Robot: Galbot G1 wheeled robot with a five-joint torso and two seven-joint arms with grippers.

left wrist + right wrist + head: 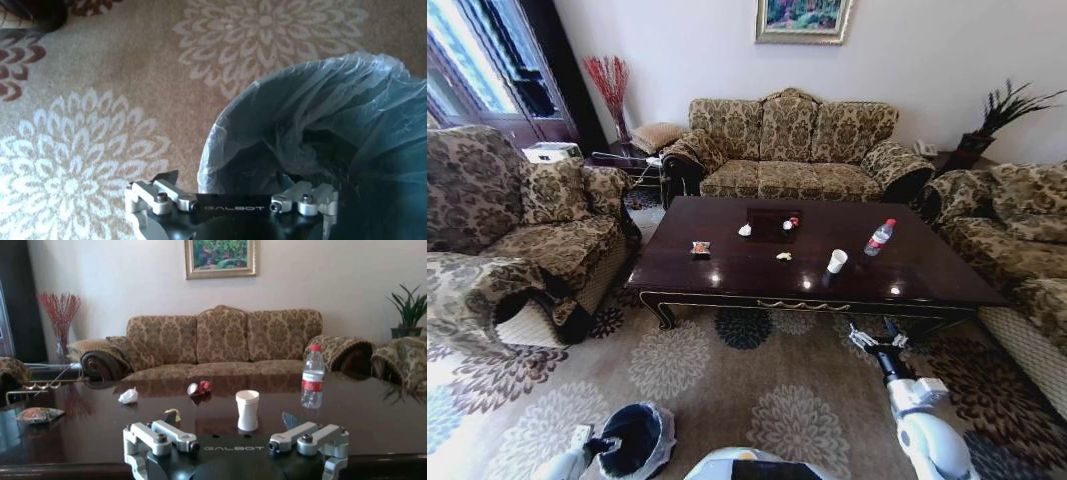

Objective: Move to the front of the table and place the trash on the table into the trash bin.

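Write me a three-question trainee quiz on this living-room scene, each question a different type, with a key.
1. True or false: the white paper cup stands upright on the table.
2. Which item stands nearest the cup? A) snack wrapper B) water bottle C) crumpled white paper
3. Fill in: the left pincer is closing on the rim of the ____.

Key: 1 true. 2 B. 3 trash bin. The right pincer hovers open before the table's front edge.
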